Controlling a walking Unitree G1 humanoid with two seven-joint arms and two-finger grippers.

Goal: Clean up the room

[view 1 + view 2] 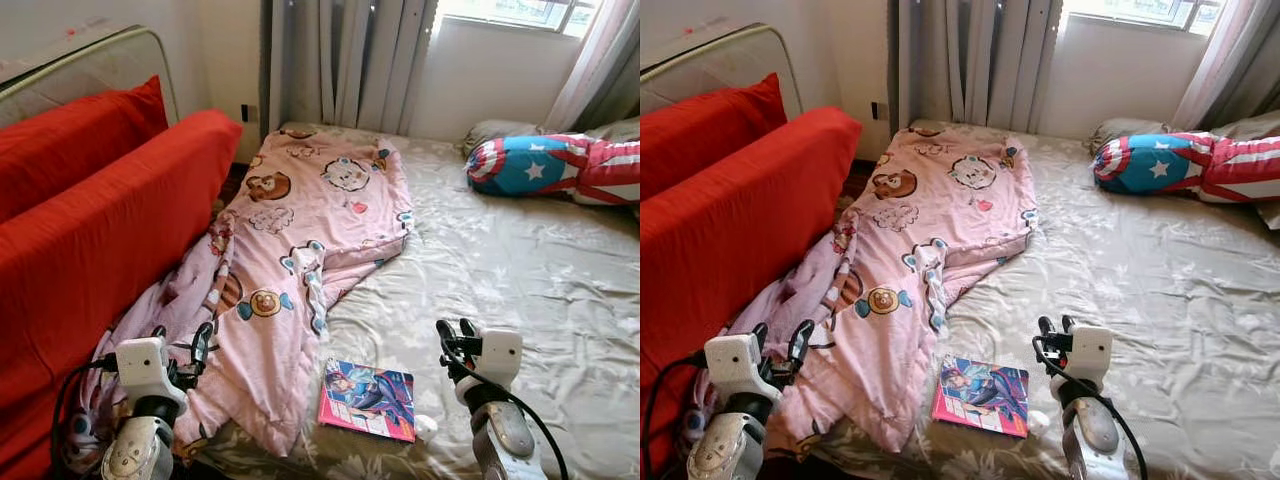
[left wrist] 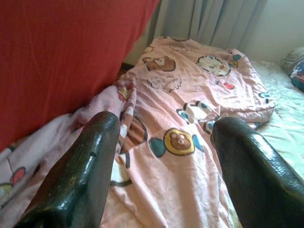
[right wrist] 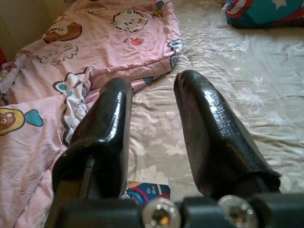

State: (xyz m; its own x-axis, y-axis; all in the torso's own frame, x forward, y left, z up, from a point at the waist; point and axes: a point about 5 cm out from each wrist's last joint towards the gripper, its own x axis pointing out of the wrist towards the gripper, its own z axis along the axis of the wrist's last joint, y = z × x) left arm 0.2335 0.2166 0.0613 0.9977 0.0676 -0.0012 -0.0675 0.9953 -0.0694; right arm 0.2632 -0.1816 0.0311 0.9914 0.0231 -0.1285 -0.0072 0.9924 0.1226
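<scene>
Pink cartoon-print blanket (image 1: 300, 250), rumpled cotton, lies crooked along the side of the bed (image 1: 520, 270) nearest the red fabric sofa (image 1: 90, 230), its near corner slumped into the gap against the sofa. Glossy comic book (image 1: 367, 398) lies flat on the beige floral sheet, just beside the blanket's near hem. Star-and-stripe bolster pillow (image 1: 550, 165) sits at the far corner of the bed, well apart from the blanket.

Left gripper (image 1: 178, 350) hovers over the blanket's near corner, fingers spread apart, nothing between them. Right gripper (image 1: 455, 335) hovers above bare sheet just past the comic book, fingers parted a little, also empty.

Risks, as I judge them: pinching only a thin fold could let the blanket slide out; pulling it might drag the comic book off the bed edge, or snag cloth wedged against the sofa.

Containers: none visible near the blanket.
</scene>
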